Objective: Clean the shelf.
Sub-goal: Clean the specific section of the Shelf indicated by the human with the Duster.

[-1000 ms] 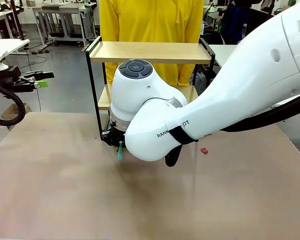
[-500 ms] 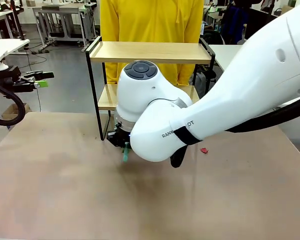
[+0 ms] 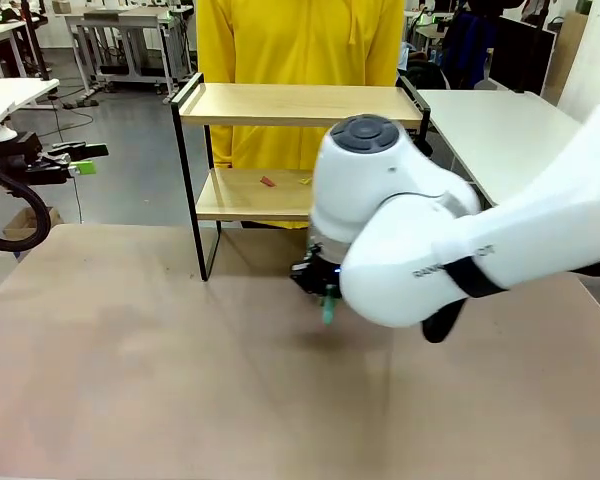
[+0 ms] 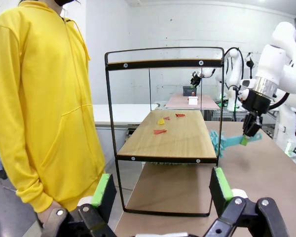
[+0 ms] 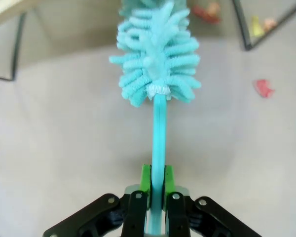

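At the far edge of the bench [image 3: 130, 380], in front of a person [image 3: 300, 40] in yellow, stood the shelf [image 3: 300, 104], and my cleaning of it looked barely begun. My right gripper [image 5: 156, 197] was clamped tight on the thin handle of a teal duster [image 5: 155, 64], low over the bench on the near side of the shelf. The fluffy head reached in under the lower board; I could not tell whether it touched. My left gripper [image 4: 163, 192] hung well off to the side, its jaws wide and holding nothing. On the lower board lay a red scrap [image 4: 159, 132], a yellow scrap [image 4: 160, 121] and another red bit [image 4: 180, 115] farther along, none of them swept off. One red piece [image 5: 263, 88] lay on the bench near the duster head. The top board looked bare from the front. By my reckoning, the lower board was the work left: the scraps had to be brushed off it.
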`<state>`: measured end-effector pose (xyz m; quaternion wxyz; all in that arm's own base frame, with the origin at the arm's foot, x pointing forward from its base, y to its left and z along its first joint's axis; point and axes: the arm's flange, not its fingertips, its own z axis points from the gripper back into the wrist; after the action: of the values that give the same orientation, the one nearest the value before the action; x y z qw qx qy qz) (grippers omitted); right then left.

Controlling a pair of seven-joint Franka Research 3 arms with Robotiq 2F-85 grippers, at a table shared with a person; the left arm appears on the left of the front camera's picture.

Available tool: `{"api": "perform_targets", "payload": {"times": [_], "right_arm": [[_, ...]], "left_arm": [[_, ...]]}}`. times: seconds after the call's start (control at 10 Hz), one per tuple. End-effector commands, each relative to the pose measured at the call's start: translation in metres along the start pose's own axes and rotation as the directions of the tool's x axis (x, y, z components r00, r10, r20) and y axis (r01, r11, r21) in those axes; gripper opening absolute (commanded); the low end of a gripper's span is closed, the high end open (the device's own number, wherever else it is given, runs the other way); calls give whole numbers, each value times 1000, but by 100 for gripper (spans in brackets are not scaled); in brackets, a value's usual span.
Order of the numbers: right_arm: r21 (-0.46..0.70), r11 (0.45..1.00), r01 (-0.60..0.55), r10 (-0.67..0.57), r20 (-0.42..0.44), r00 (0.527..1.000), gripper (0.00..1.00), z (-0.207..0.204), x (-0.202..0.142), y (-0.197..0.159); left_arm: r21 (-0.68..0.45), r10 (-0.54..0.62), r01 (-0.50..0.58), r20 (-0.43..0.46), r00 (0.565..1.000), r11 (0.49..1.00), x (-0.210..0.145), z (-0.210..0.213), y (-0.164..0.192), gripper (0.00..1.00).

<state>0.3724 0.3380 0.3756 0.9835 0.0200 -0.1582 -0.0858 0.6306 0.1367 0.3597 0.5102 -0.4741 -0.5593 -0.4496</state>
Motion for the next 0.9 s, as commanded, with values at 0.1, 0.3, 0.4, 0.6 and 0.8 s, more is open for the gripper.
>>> {"api": "perform_targets", "payload": {"times": [0.1,0.3,0.4,0.6,0.8], "right_arm": [[-142,990,23,-25,-9,1000,13,21,3,-54],[-97,995,-26,34,75,997,13,47,-5,-63],[-138,990,37,-37,3,999,13,17,5,-59],[-138,990,37,-37,3,999,13,17,5,-59],[-138,990,37,-37,3,999,13,17,5,-59]], "left_arm": [[-3,-13,13,2,1000,1000,4,0,-2,100],[-3,-13,13,2,1000,1000,4,0,-2,100],[-3,-13,13,2,1000,1000,4,0,-2,100],[-3,-13,13,2,1000,1000,4,0,-2,100],[-3,-13,13,2,1000,1000,4,0,-2,100]]}}
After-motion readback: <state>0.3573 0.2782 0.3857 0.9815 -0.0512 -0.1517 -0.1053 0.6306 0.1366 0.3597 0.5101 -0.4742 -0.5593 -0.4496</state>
